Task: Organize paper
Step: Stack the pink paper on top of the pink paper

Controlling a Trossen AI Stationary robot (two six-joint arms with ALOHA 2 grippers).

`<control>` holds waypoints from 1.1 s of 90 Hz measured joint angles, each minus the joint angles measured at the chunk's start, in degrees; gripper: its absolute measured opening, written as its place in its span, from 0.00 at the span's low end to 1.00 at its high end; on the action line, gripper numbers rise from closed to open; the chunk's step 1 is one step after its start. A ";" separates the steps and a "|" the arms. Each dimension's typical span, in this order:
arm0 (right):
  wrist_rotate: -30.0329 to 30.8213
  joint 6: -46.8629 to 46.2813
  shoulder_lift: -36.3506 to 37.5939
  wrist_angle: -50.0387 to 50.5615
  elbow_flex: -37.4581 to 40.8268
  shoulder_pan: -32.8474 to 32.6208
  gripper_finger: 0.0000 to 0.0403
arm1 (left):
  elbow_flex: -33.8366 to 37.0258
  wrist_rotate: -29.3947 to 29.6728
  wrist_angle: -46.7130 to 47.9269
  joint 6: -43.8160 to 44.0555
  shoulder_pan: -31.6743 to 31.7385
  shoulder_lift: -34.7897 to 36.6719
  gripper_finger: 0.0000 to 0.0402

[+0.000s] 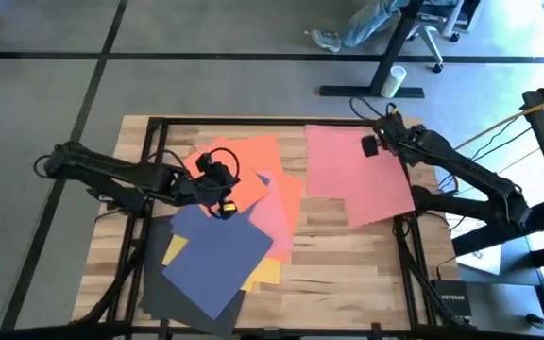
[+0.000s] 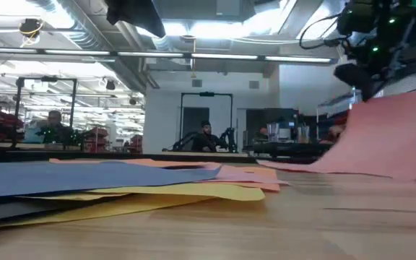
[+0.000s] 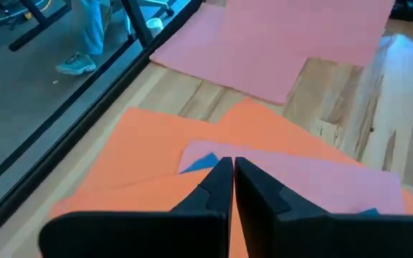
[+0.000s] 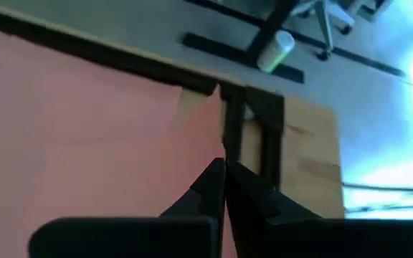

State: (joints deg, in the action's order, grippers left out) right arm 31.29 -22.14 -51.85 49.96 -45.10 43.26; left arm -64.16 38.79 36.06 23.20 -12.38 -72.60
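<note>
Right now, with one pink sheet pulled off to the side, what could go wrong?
The right pincer is shut on the pink sheet, lifting one edge in the low view; it could crease or tear. That sheet reaches the table's far edge and might slide off. The left pincer, shut over the orange sheet, could drag the loose pile.

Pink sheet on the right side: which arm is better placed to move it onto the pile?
The right. Its hand is already shut on the pink sheet, lifting one edge. The left hand, shut, sits over the pile's orange sheet, well away from it.
</note>
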 joint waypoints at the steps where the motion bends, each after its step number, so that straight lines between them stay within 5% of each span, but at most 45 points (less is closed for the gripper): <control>1: -0.32 0.15 -0.15 -0.64 0.00 0.20 0.00 | 0.00 0.04 0.01 0.01 0.00 0.00 0.00; 21: -8.27 1.81 -0.67 -11.40 -0.04 2.69 0.00 | 0.00 0.25 0.08 0.74 -0.02 -0.02 0.00; 74: -6.07 0.20 -2.34 -19.86 1.57 5.51 0.00 | 0.00 1.08 0.08 1.42 0.00 -0.02 0.00; 99: -11.20 -0.29 -2.84 -24.29 8.30 4.89 0.00 | 0.02 1.13 0.02 1.73 0.00 -0.80 0.00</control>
State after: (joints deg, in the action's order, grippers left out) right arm 20.10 -22.43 -54.70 25.67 -36.80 48.15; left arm -64.14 39.92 36.08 24.93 -12.38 -73.40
